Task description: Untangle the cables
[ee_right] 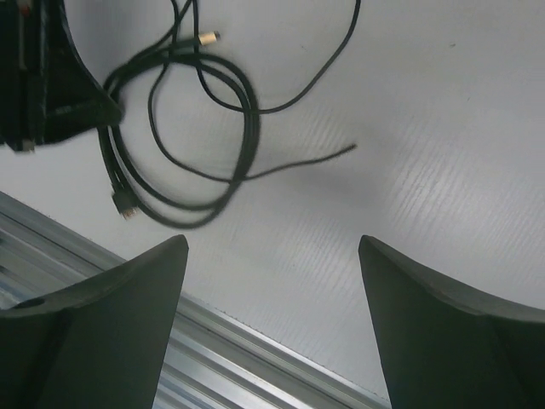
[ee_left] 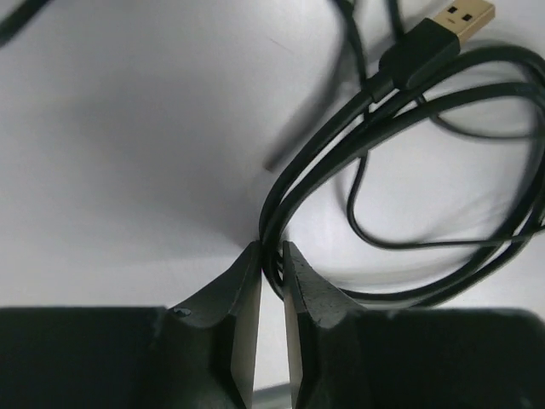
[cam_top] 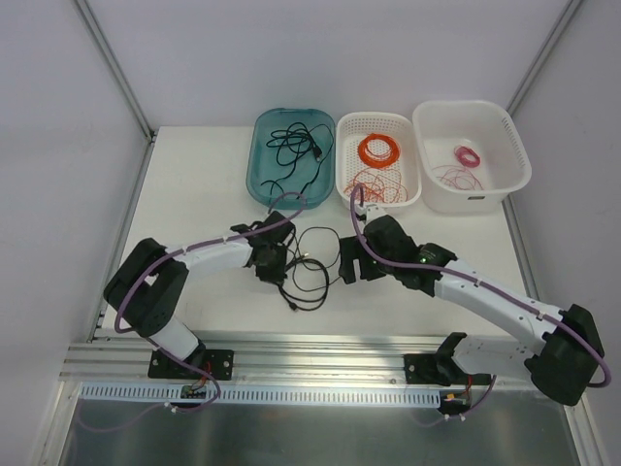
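Observation:
A loose tangle of black cables (cam_top: 312, 264) lies on the white table between my two grippers. In the left wrist view several black strands (ee_left: 341, 153) loop away from the fingertips, and a gold USB plug (ee_left: 460, 17) lies at the top right. My left gripper (ee_left: 271, 247) is shut on the black strands at the left side of the tangle (ee_right: 247, 128); from above it sits at the tangle's left edge (cam_top: 278, 272). My right gripper (ee_right: 272, 243) stands wide open and holds nothing, just right of the tangle (cam_top: 346, 264).
A teal tray (cam_top: 262, 175) at the back holds another black cable (cam_top: 296, 146). A white basket (cam_top: 412, 165) holds an orange ring coil (cam_top: 378, 149) and loose orange wire. A second white basket (cam_top: 514, 146) holds a pink coil (cam_top: 469, 156). A metal rail (ee_right: 255, 341) edges the table's near side.

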`<state>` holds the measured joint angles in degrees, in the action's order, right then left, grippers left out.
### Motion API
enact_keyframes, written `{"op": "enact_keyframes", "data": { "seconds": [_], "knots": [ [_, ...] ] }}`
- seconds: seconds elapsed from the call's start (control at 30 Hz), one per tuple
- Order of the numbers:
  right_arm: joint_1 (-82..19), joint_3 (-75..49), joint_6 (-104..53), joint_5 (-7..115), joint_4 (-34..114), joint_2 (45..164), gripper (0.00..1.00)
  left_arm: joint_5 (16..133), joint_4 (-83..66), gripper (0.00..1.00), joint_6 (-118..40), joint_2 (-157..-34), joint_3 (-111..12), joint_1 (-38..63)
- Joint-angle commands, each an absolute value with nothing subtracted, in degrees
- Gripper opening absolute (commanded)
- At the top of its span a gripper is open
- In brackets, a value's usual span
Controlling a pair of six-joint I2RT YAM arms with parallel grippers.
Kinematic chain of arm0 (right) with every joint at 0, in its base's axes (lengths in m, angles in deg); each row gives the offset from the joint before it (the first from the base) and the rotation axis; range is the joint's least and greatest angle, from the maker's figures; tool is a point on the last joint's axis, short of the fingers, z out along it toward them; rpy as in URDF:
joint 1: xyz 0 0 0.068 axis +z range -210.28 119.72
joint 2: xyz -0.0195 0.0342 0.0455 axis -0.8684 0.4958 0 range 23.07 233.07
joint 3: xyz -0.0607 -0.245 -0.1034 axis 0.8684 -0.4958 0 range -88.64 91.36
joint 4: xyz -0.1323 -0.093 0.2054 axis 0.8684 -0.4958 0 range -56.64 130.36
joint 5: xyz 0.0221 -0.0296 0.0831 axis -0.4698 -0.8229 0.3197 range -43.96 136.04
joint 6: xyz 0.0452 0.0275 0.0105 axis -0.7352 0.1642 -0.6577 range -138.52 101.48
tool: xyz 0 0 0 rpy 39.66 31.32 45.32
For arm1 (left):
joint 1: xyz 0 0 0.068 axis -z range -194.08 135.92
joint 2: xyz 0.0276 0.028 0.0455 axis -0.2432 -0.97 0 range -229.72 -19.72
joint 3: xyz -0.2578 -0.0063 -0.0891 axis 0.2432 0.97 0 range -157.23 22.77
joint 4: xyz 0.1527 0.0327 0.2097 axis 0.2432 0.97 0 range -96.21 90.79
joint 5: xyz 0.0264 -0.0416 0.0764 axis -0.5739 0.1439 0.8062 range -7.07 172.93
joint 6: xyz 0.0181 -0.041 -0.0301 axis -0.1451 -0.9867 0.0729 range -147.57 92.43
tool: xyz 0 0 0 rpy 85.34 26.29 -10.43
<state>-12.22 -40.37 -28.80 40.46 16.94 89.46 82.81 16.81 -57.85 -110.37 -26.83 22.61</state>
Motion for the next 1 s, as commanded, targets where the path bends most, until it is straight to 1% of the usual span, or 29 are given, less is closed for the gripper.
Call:
{"op": "enact_keyframes", "data": {
  "seconds": [0.0,0.1,0.2,0.23,0.3,0.33,0.4,0.43,0.53,0.6,0.67,0.83,0.97],
  "knots": [
    [-11.9,-40.2,-28.9,37.3,16.6,86.9,0.86,75.3,17.2,0.16,-65.4,-110.4,-25.8,31.3],
    [-12.0,-40.3,-28.2,34.2,15.9,85.3,0.86,72.9,17.2,0.17,-68.2,-110.2,-28.4,38.2],
    [-12.0,-40.8,-27.9,31.4,15.4,83.5,0.86,72.6,17.2,0.24,-69.3,-109.7,-30.6,42.2],
    [-12.0,-41.0,-27.9,30.8,15.3,82.8,0.86,72.8,17.3,0.34,-69.6,-109.5,-30.8,42.3],
    [-12.1,-41.4,-28.2,29.0,15.3,80.9,0.86,74.7,17.3,0.41,-69.6,-108.0,-30.7,42.3],
    [-12.0,-42.0,-28.3,28.4,15.3,80.3,0.86,75.7,17.3,0.47,-69.3,-107.4,-30.7,42.2],
    [-12.0,-42.4,-28.4,27.4,15.1,78.5,0.86,77.5,18.0,0.55,-68.4,-105.9,-30.8,41.8],
    [-12.1,-42.7,-28.4,27.1,14.8,78.1,0.86,77.9,18.1,0.62,-68.1,-105.3,-30.8,41.2],
    [-12.0,-42.9,-28.0,27.1,13.6,77.1,0.86,79.9,19.3,0.76,-65.5,-104.3,-31.2,39.3],
    [-12.1,-43.3,-28.2,27.4,13.1,76.8,0.86,81.6,20.1,0.78,-62.4,-104.0,-32.0,37.8],
    [-12.1,-44.3,-28.4,28.3,13.1,76.1,0.86,82.7,20.5,0.78,-58.0,-103.9,-33.3,36.2],
    [-12.1,-45.7,-29.1,29.5,13.2,74.9,0.86,92.8,19.9,0.71,-44.9,-106.5,-36.5,35.4],
    [-12.1,-45.4,-28.8,29.4,12.8,74.6,0.86,92.3,17.6,0.70,-35.4,-110.3,-38.0,35.3]
  ]
}}
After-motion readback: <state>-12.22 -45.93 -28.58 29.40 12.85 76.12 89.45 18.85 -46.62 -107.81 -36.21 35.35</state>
